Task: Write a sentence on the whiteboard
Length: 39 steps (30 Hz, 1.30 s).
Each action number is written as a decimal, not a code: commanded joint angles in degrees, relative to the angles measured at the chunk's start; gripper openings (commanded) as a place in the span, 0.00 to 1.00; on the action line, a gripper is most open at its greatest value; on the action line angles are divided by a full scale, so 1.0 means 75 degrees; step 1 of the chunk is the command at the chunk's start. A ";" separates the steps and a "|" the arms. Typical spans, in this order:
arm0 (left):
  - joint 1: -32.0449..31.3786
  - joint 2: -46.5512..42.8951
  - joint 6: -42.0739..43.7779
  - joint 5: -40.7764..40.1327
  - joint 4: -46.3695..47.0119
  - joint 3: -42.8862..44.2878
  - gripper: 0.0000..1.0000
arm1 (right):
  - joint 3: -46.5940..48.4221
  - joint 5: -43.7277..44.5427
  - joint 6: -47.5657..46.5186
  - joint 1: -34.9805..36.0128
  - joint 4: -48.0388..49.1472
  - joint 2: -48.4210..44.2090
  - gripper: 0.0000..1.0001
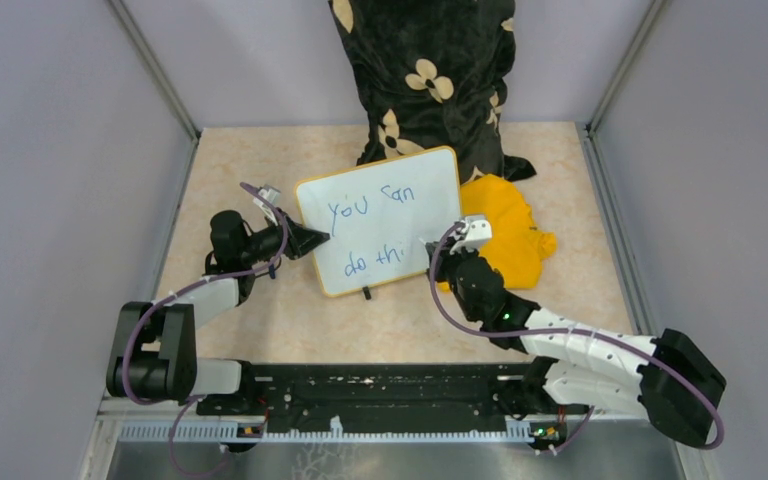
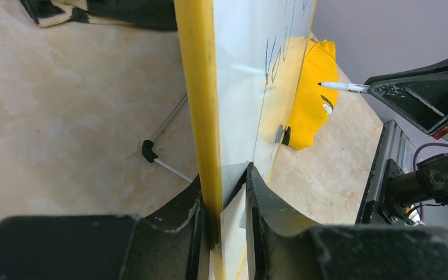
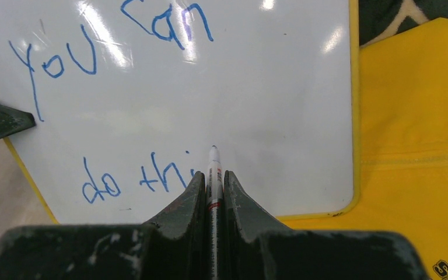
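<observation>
1. Top view: the whiteboard (image 1: 430, 200) stands tilted at mid-table (image 1: 260, 170), its back against a black flowered cloth (image 1: 430, 70), its right edge over a yellow cloth (image 1: 515, 230); the sentence (image 1: 348, 210) reads "you can" above "do thi", so "s." is left to write; left gripper (image 1: 317, 240) is at the board's left edge, right gripper (image 1: 432, 245) at the end of the lower line; what the right one carries is too small to tell here.
2. Left wrist view: the jaws are part-way closed, pinching the yellow frame, one finger on each face; a wire stand leg (image 2: 151, 149) shows behind the board; risk: a hard pen push could pivot or slide the board in this thin pinch and smear the stroke.
3. Right wrist view: the jaws are clamped tight on a marker (image 3: 213, 175), tip pointing at the board just right of "thi"; contact cannot be told; risks: starting too close overlaps the "i"; too light a press leaves gaps; the marker could slip back between the fingers under pressure.
</observation>
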 commanded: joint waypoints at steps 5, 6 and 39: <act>-0.0028 0.0224 0.0686 -0.0767 -0.0501 0.0041 0.00 | 0.0132 0.0438 0.0049 -0.0080 0.0102 0.0437 0.00; -0.0028 0.0224 0.0686 -0.0772 -0.0501 0.0041 0.00 | 0.0135 0.0392 0.0022 -0.0084 0.0189 0.0475 0.00; -0.0028 0.0158 0.0698 -0.0787 -0.0559 0.0076 0.00 | 0.0837 0.0089 -0.0163 -0.0084 0.0812 0.1600 0.00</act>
